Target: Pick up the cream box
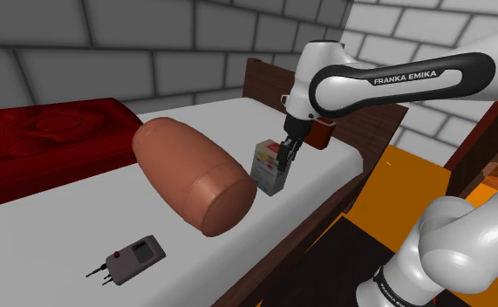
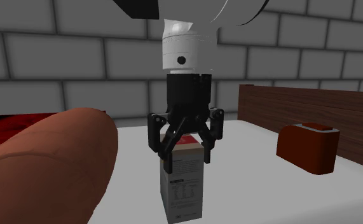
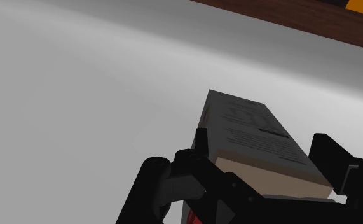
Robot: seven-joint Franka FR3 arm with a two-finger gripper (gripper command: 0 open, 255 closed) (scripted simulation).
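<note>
The cream box (image 1: 269,171) stands upright on the white surface (image 1: 55,235), with red and yellow print on its top and small text on its side. My black gripper (image 1: 287,155) comes down on it from above. In the second exterior view the gripper (image 2: 189,159) straddles the top of the box (image 2: 181,188), one fingertip pressed on each side. In the wrist view the box (image 3: 256,130) sits between the fingers, clasped by the gripper (image 3: 262,151). The box's base rests on the surface.
A big brown bolster (image 1: 194,179) lies close beside the box at the shoulder view's left. A dark red toaster-like block (image 2: 307,147) sits by the wooden board (image 2: 313,102). A small grey device with wires (image 1: 133,257) lies near the front edge. A red couch (image 1: 46,139) stands behind.
</note>
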